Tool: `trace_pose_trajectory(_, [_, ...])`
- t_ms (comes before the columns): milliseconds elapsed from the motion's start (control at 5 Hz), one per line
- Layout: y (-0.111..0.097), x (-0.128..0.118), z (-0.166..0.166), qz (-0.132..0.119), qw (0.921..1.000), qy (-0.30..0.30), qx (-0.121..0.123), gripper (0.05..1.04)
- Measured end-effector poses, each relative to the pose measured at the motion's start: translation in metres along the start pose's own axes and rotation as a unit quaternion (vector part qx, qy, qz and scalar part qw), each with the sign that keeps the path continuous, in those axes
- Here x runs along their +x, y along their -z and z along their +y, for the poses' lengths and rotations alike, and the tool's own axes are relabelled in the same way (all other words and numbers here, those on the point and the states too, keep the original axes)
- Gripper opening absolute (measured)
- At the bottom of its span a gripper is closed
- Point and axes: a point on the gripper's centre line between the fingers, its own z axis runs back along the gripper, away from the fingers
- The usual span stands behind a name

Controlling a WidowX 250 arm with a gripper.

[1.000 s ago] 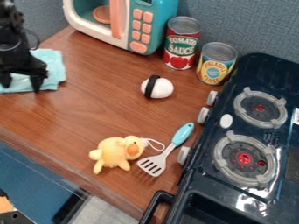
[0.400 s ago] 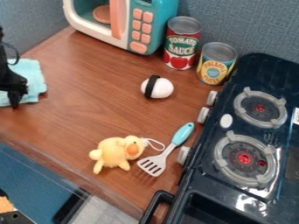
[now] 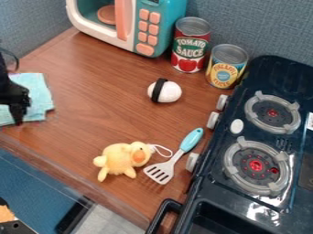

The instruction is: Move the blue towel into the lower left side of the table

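The black robot arm [image 3: 3, 77] shows at the left edge of the camera view, above mid-height, partly cut off by that edge. Its black gripper [image 3: 16, 104] hangs beneath it, pointing down, roughly upright, its left portion cropped too. A thin black cable [image 3: 17, 60] curves out in a loop beside the arm, above the gripper.

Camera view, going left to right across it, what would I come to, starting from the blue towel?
Blue towel, yellow plush duck, white egg-shaped item with a black band, red can, yellow can, far stove burner.
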Motion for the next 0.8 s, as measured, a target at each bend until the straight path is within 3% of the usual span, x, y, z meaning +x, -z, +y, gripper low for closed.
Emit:
trace_pose_trajectory(600, [-0.068, 0.017, -0.021, -0.081, 0.9959, 0.040, 0.003, 1.000])
trace_pose_trajectory(800, [-0.068, 0.017, -0.021, -0.081, 0.9959, 0.039, 0.003, 1.000])
